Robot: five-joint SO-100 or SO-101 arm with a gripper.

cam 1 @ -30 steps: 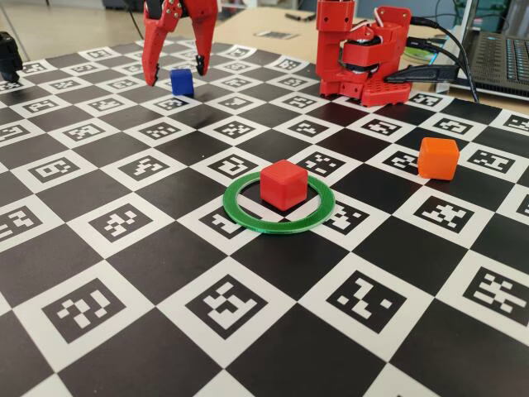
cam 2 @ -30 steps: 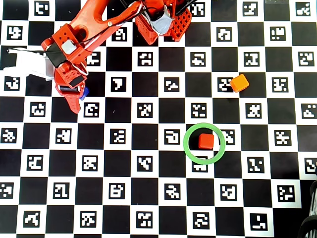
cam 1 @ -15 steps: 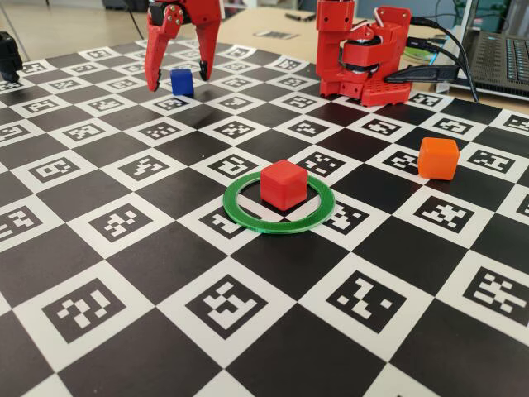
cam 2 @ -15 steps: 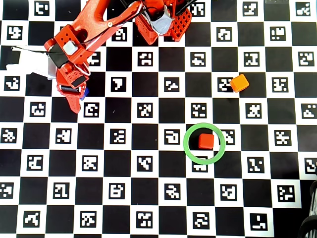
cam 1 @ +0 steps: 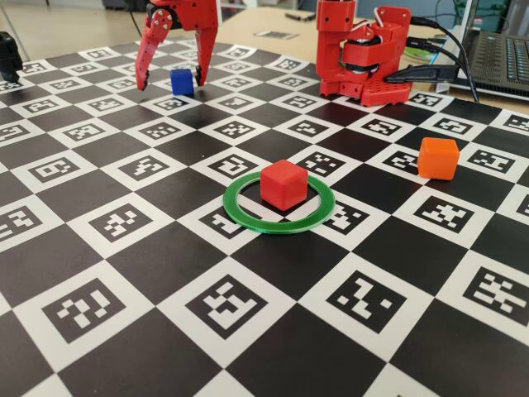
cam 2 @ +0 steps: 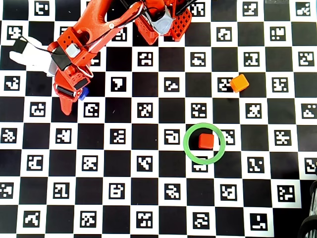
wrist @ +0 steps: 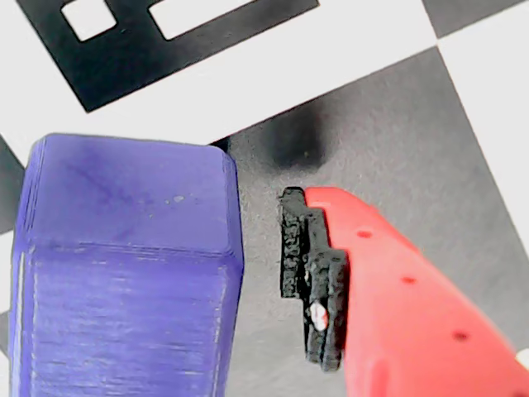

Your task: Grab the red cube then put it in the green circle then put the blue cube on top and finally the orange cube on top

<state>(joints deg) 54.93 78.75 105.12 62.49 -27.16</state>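
Red cube (cam 1: pixel 283 184): seated inside the green circle (cam 1: pixel 240 217), near the middle of the checkered board (cam 1: pixel 165 265); first step judged done.

Blue cube (cam 1: pixel 182 81): on the board near its far left corner in the fixed view, unlifted. Gripper (cam 1: pixel 169 78) has shifted over the last second so that its spread jaws now straddle this cube, one finger on either side. The wrist view shows the cube (wrist: pixel 124 273) just beside the padded finger (wrist: pixel 314 281), a narrow gap between (no contact yet). Judged: ready to close, then carry to the circle.

Orange cube (cam 1: pixel 437 158): toward the right edge, untouched, last in the stack.
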